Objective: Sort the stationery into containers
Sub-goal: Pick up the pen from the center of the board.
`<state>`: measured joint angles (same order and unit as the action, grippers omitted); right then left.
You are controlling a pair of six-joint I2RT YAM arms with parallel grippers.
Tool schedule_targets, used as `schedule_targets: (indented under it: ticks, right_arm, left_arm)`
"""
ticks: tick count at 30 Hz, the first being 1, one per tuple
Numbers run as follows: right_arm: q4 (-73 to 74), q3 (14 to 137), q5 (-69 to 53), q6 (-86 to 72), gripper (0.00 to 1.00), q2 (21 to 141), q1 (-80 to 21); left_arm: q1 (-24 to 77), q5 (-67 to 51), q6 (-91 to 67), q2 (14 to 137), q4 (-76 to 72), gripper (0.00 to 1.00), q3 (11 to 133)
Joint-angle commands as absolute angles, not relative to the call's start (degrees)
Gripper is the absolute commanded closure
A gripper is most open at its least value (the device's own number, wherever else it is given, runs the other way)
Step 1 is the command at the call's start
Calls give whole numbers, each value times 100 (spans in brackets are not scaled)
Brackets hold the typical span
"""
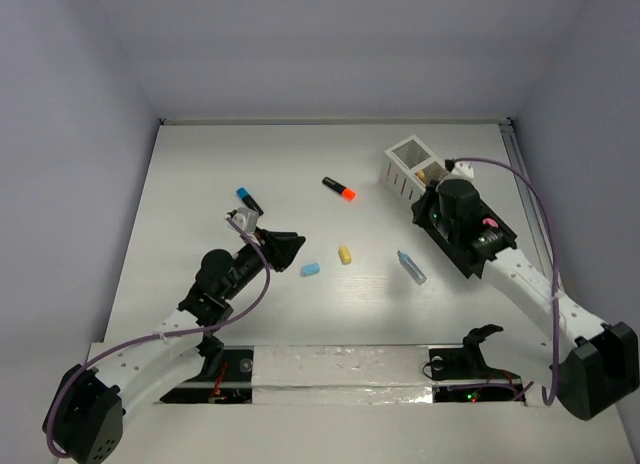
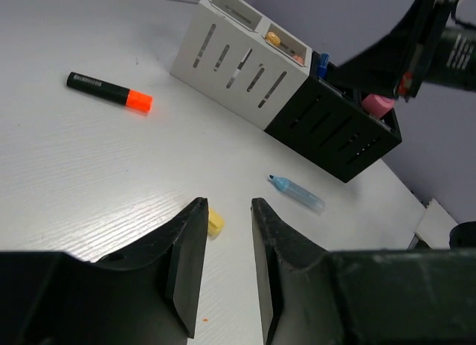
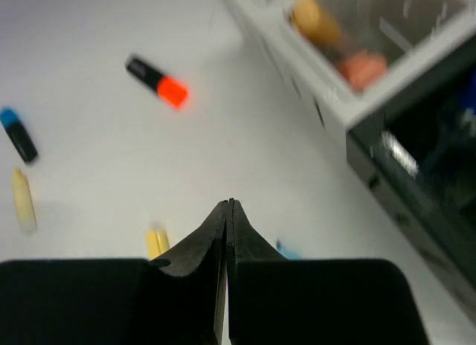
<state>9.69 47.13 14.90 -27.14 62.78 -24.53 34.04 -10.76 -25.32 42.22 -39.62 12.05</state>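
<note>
Yellow comes first: a small yellow piece (image 2: pixel 215 223) is seen lying on the white surface (image 2: pixel 67 181), just past the tips of the left fingers (image 2: pixel 192 233). These are held a little apart with nothing between them. A blue eraser block (image 1: pixel 311 269) lies near it, and a pale blue marker (image 2: pixel 296 192) a little farther off. An orange-capped black marker (image 2: pixel 108 91) and a blue-capped one (image 1: pixel 248 199) are left well apart. Farther out, the containers (image 2: pixel 245 62) are ranged in a row, white boxes joined to black, with a pink cylinder (image 2: pixel 378 104) already lodged in a black one. By that row the right fingers (image 3: pixel 227 211) are pressed together, empty. No pickup of the yellow piece is judged to be in hand. For that, the left fingers would need to be widened, lowered astride it and closed.
</note>
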Motion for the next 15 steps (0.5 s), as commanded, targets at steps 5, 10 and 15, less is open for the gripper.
schedule_targets:
  ticks: [5, 10, 15]
  right_arm:
    - [3530, 4298, 263, -3103, 38, 5695, -2496]
    - [3691, 4447, 45, -2892, 10, 6703, -2496]
    - [3613, 4746, 254, -2620, 7, 7487, -2496]
  left_arm:
    - [3419, -1265, -2654, 3991, -4368, 75, 1354]
    - [3419, -1274, -2698, 3744, -4359, 75, 1292]
    - [3472, -1274, -2698, 3665, -4324, 75, 1301]
